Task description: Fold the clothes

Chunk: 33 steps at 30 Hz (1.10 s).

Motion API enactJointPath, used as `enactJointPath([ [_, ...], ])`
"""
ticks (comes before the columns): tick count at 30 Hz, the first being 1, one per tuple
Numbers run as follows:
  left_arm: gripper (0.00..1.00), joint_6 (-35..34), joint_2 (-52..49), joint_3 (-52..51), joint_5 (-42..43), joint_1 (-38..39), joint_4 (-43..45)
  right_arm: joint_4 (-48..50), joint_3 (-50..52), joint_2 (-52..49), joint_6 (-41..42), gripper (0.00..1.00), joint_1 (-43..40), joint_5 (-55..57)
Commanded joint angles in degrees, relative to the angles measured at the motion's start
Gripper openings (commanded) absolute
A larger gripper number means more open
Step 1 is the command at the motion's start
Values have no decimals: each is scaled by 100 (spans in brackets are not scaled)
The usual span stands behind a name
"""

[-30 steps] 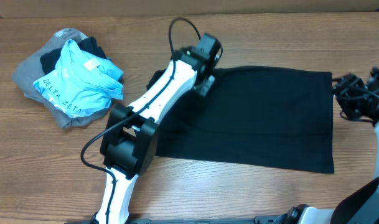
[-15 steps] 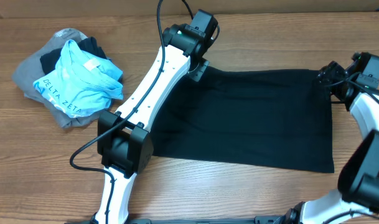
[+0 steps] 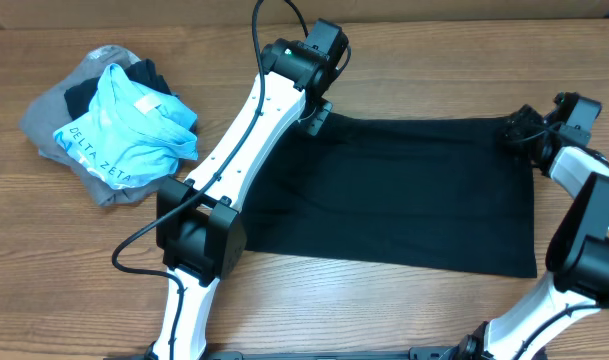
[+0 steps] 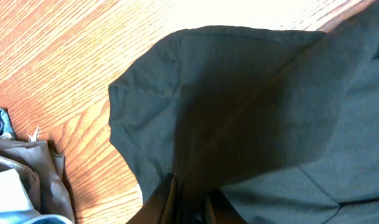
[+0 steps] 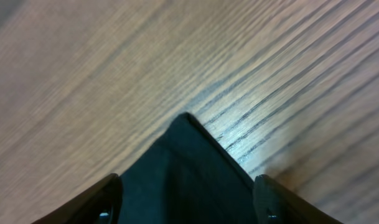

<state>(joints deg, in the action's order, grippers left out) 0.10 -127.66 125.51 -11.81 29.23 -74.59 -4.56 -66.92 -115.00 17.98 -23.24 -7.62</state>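
Note:
The black shirt [image 3: 404, 190] lies spread as a wide rectangle on the wooden table [image 3: 404, 60], right of centre. My left gripper [image 3: 316, 112] is at its far left corner, starting to open at the fabric. In the left wrist view the cloth [image 4: 251, 93] rises in a fold into the slightly open left gripper [image 4: 192, 196]. My right gripper [image 3: 514, 132] is at the far right corner. In the right wrist view the right gripper [image 5: 186, 190] is open, and the shirt's pointed corner [image 5: 183, 155] lies between its fingers [image 5: 108, 199].
A pile of other clothes sits at the far left: the light-blue "DELTA ZETA" shirt [image 3: 134, 125] on a grey garment [image 3: 49, 125]. The grey garment also shows at the edge of the left wrist view [image 4: 27, 168]. The left arm [image 3: 234, 170] crosses the shirt's left edge.
My left gripper has moved a little toward the back with the shirt's corner. My right gripper has come down onto the shirt's far right corner.

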Motion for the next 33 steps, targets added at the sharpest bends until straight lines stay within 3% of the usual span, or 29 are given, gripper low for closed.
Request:
enactJointPath([
  [1, 17, -55, 125, 136, 116, 4, 52, 155, -66, -240, 24, 70, 4, -264],
  [3, 17, -55, 125, 136, 160, 4, 55, 199, -66, -352, 22, 70, 28, -415],
  [5, 17, -55, 125, 136, 160, 4, 52, 190, -66, -435, 17, 63, 63, -446],
  [13, 16, -52, 125, 136, 74, 2, 7, 127, -111, -468, 22, 4, 63, -487],
  [16, 16, -55, 125, 136, 50, -46, -20, 85, -142, -343, 24, 4, -17, -868],
  [19, 36, -50, 125, 101, 146, -90, -79, 55, -142, -44, 26, 4, -109, -1064],
  [24, 47, -48, 109, -310, 765, -92, 48, -501, -142, 588, 28, 4, -260, -1047],
  [33, 52, -166, 90, -1596, 1132, -70, 560, -1635, -142, 1228, 354, 4, -538, -789],
])
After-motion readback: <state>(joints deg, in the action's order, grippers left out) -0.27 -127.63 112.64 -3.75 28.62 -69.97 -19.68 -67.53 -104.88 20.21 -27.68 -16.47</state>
